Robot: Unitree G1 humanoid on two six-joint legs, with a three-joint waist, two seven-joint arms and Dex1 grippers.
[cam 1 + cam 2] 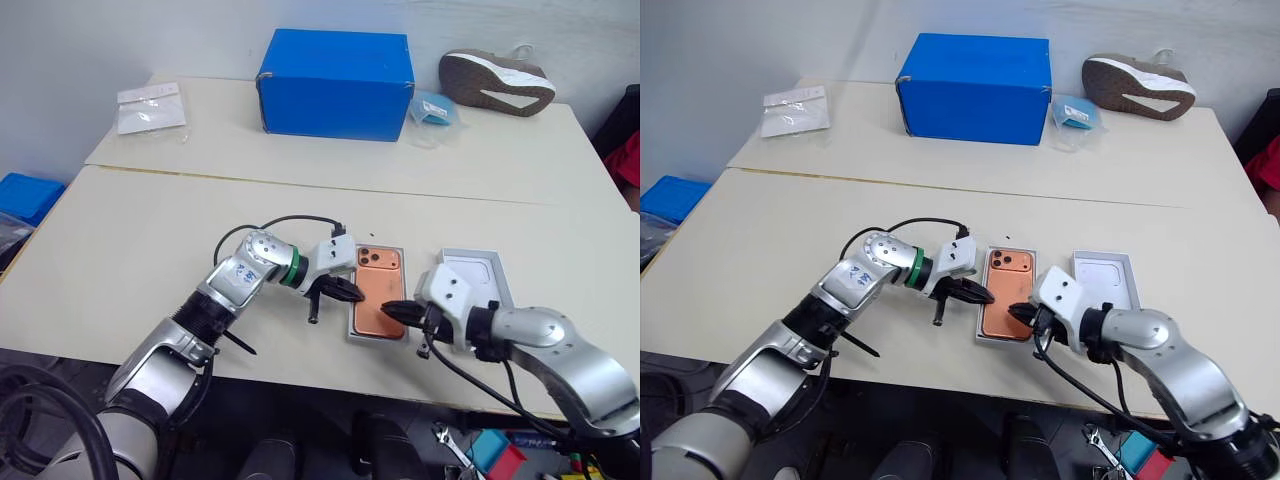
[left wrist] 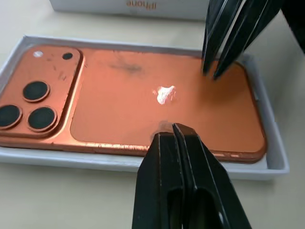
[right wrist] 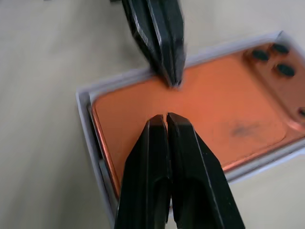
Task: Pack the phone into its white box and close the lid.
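Note:
The orange-copper phone (image 1: 378, 290) lies back up inside the white box (image 2: 143, 162), near the table's front edge, with its three lenses toward the far end. My left gripper (image 1: 358, 293) is shut and empty. Its tips come in over the phone's left long edge (image 2: 174, 131). From the right, my right gripper (image 1: 388, 308) is also shut and empty, with its tips over the phone's near half (image 3: 166, 119). The two grippers point at each other across the phone. The lid (image 1: 480, 272) lies open side up on the table just right of the box.
A big blue box (image 1: 335, 83) stands at the back middle. A shoe (image 1: 497, 82) and a small blue packet (image 1: 435, 108) are to its right. Clear plastic bags (image 1: 150, 107) lie at the back left. A seam (image 1: 300, 182) runs across the table.

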